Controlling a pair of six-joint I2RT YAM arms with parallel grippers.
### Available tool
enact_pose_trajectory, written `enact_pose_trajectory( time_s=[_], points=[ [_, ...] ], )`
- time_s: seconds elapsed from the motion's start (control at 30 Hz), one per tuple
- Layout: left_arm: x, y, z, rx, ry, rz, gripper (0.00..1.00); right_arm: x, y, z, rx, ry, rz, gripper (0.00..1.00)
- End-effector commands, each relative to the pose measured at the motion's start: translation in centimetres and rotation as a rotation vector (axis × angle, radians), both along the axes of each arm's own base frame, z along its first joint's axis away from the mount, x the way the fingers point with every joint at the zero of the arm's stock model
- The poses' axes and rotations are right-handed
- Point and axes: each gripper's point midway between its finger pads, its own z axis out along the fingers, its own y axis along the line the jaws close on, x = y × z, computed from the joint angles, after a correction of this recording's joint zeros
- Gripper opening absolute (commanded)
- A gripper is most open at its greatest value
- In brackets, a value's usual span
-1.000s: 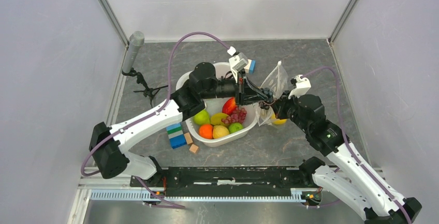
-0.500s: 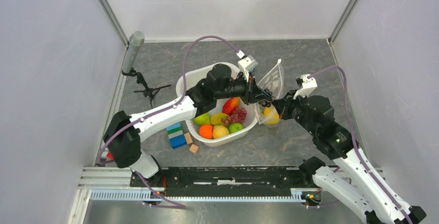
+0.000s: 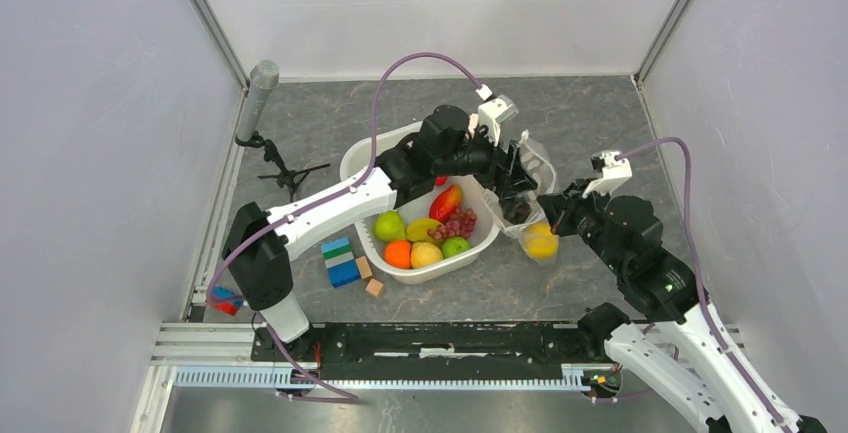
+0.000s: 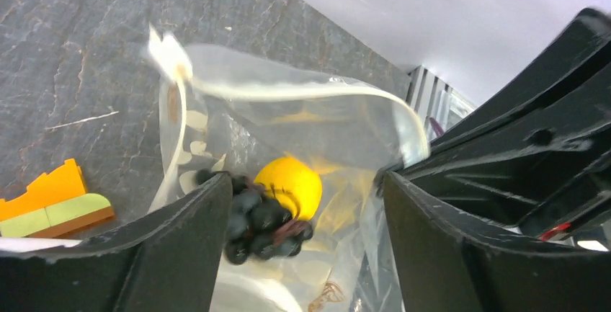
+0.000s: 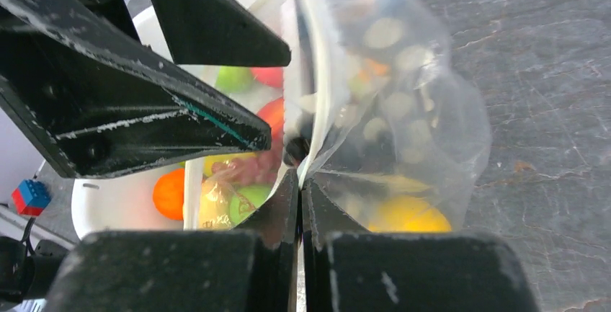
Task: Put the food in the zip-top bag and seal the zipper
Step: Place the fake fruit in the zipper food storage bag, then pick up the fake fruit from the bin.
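Observation:
My right gripper [image 5: 299, 182] is shut on the edge of the clear dotted zip-top bag [image 3: 528, 158] and holds it up beside the white tub [image 3: 358, 158]. The zipper [image 4: 288, 92] gapes open. Above the bag's mouth my left gripper [image 4: 306, 179] is open, and a blurred bunch of dark grapes [image 4: 259, 218] lies loose between its fingers [image 4: 144, 254], inside the mouth. A yellow lemon [image 4: 290, 182] rests lower in the bag [image 5: 403, 110]. The tub holds more food: a red apple [image 3: 447, 201], a green apple [image 3: 389, 225], an orange [image 3: 398, 253] and reddish grapes [image 3: 458, 223].
Coloured blocks [image 3: 340, 261] and small wooden cubes [image 3: 374, 287] lie on the table in front of the tub. A small tripod [image 3: 285, 171] and a grey cylinder [image 3: 262, 83] stand at the far left. An orange and green block [image 4: 50, 200] lies beside the bag.
My left arm moved down at the bag's mouth and its jaws opened, letting the dark grapes go. The bag with the lemon sagged lower and to the right.

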Motion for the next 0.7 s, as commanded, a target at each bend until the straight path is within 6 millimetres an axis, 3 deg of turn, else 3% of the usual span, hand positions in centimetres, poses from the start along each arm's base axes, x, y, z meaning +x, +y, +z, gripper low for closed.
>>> enact_pose_trajectory(
  time_s=[0.0,0.07,0.23,0.37,0.43,0.5,0.67],
  points=[
    [-0.6,0.9,1.2,0.008,-0.05,0.011,0.89,0.4,-1.7,2.1,0.04,-0.059,-0.101,0.02],
    [-1.0,1.6,1.8,0.004,-0.063,0.009,0.97,0.4,-1.9,1.8,0.036,-0.053,-0.117,0.03],
    [-3.0,3.3,4.5,-0.053,-0.092,-0.019,1.0,0.8,-2.0,0.9,0.006,-0.034,-0.127,0.03],
    [-2.9,5.8,5.2,-0.043,-0.143,0.069,1.0,0.8,-3.1,3.7,0.041,-0.137,-0.168,0.0],
    [-1.7,7.6,4.1,-0.007,-0.161,0.179,1.0,0.8,-3.7,4.3,0.058,-0.201,-0.194,0.02],
    [-0.4,9.7,1.9,0.049,-0.163,0.297,1.0,1.0,-3.8,3.1,0.002,-0.167,-0.194,0.05],
    [1.5,14.9,-3.7,0.215,-0.106,0.499,1.0,1.7,-3.1,-3.5,-0.192,0.087,-0.16,0.0]
  ],
)
